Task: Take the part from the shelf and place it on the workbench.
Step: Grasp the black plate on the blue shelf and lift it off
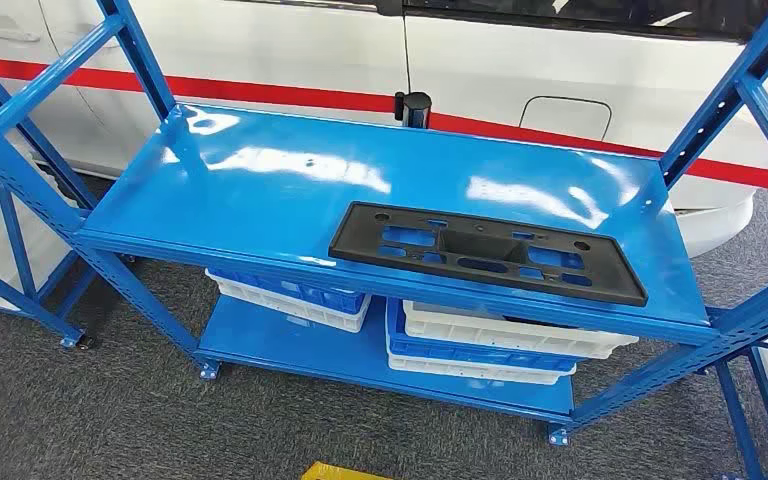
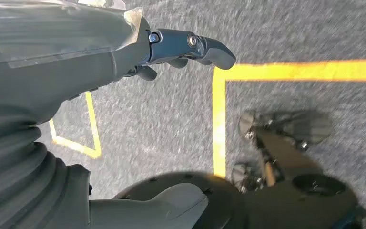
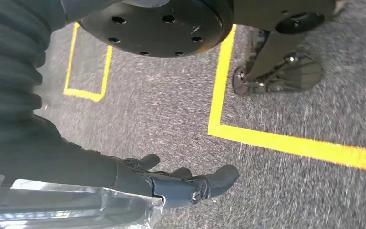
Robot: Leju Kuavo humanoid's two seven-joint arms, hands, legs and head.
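Hands first: our left hand (image 2: 186, 47) hangs over the grey carpeted floor (image 2: 162, 124) with its fingers loosely apart and nothing in them, and our right hand (image 3: 181, 183) hangs the same way, fingers spread and slightly curved, holding nothing. Both wrist views look down on yellow floor tape (image 3: 276, 143), and motion blur softens them. From that we judge the task has barely begun: nothing is grasped and no reach toward the part is under way. The part (image 1: 487, 251), a flat black plastic panel with cut-out openings, lies flat on the top deck of the blue shelf (image 1: 260, 180), toward its front edge and right of centre, with its front corner at the shelf's lip or just over it. What we think is left is everything that counts: bringing the hands up to the deck, taking hold of the panel, carrying it off and setting it down on the table, which we cannot see from here. As for containers, stacked white and blue crates (image 1: 490, 345) sit on the lower deck beneath the part, with a second stack (image 1: 290, 298) to their left; what they hold is hidden by the deck above. A white vehicle with a red stripe (image 1: 290, 98) stands behind the shelf.
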